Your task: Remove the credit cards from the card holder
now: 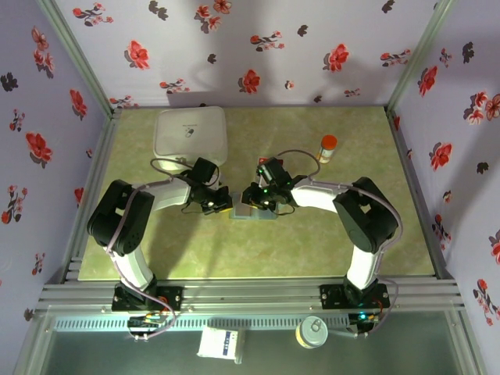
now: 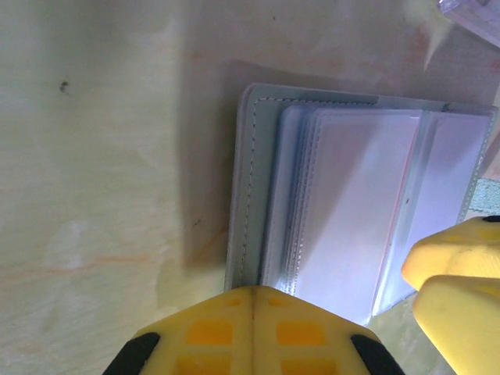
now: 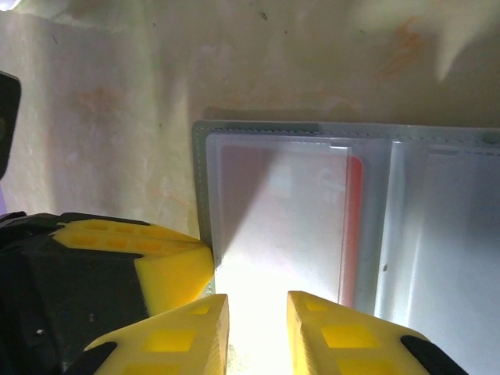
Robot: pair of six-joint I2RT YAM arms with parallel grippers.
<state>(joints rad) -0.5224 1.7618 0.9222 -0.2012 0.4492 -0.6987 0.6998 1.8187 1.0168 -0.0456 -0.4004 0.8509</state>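
Well, from the top external view you have the card holder lying open and flat on the tabletop. The left tool is at one end of it and the right tool is over its other half. No loose card lies around the card holder, so by my reading nothing is out yet and both extractions are left to do. At this range the sleeves and the jaws are too small to read.

From the left wrist, the left tool is clenched, its pads meeting right at the near edge of the card holder. You cannot tell whether they nip that edge or only press beside it, since the pads cover the spot. The clear sleeves look milky, with only a thin red line showing through. The right tool pokes in over the holder's other panel, cut off by the frame.

From the right wrist, the right tool hangs over the end panel of the card holder. Its jaws are a little apart with a narrow gap and nothing visibly clamped, though glare whitens that patch. The red-orange card sits inside a clear sleeve, a strip of it showing near the holder's fold. Which sleeve holds the blue-teal card is hard to make out.
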